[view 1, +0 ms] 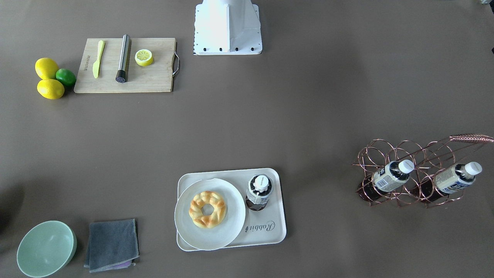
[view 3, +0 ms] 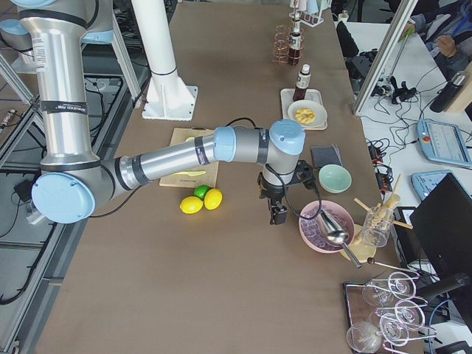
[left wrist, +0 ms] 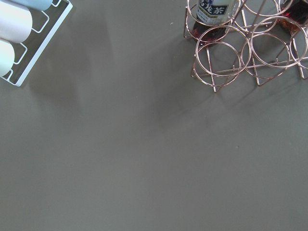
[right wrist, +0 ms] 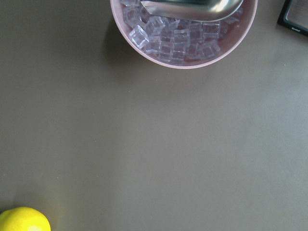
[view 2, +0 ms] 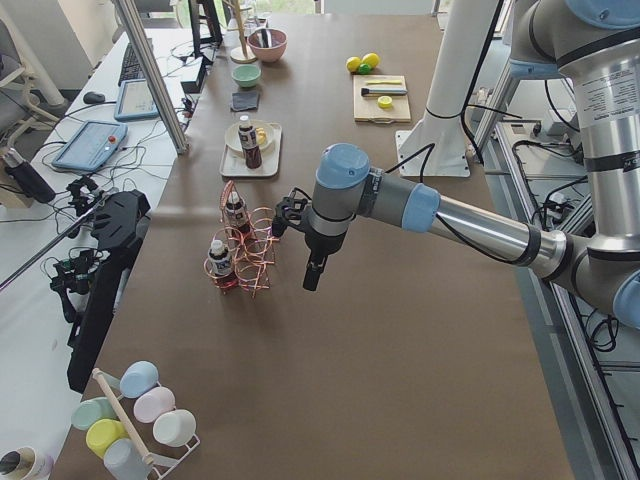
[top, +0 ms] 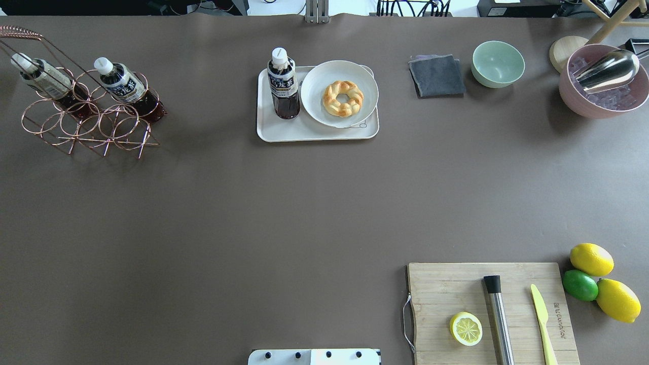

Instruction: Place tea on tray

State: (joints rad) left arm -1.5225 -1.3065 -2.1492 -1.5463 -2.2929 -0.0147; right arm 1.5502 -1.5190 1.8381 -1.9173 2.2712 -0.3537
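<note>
On tray (top: pixel 314 133), tea (top: pixel 283 86) stands upright beside plate (top: pixel 317 76), so task seems done; left gripper (view 2: pixel 311 283), right gripper (view 3: pixel 278 217) hang clear, jaws' state cannot tell.

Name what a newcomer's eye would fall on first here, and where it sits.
A tea bottle stands upright on the cream tray at the table's far side, beside a plate bearing a ring-shaped pastry. At the robot's left, a copper wire rack holds two more bottles.

The left arm (view 2: pixel 480 228) is showing shiny silver tubes and round light-blue caps, with a thin black cable (view 2: pixel 410 155) hanging off it. The white base (view 1: pixel 227 27) is showing small black screws (view 1: pixel 220 49) along its edge.
</note>
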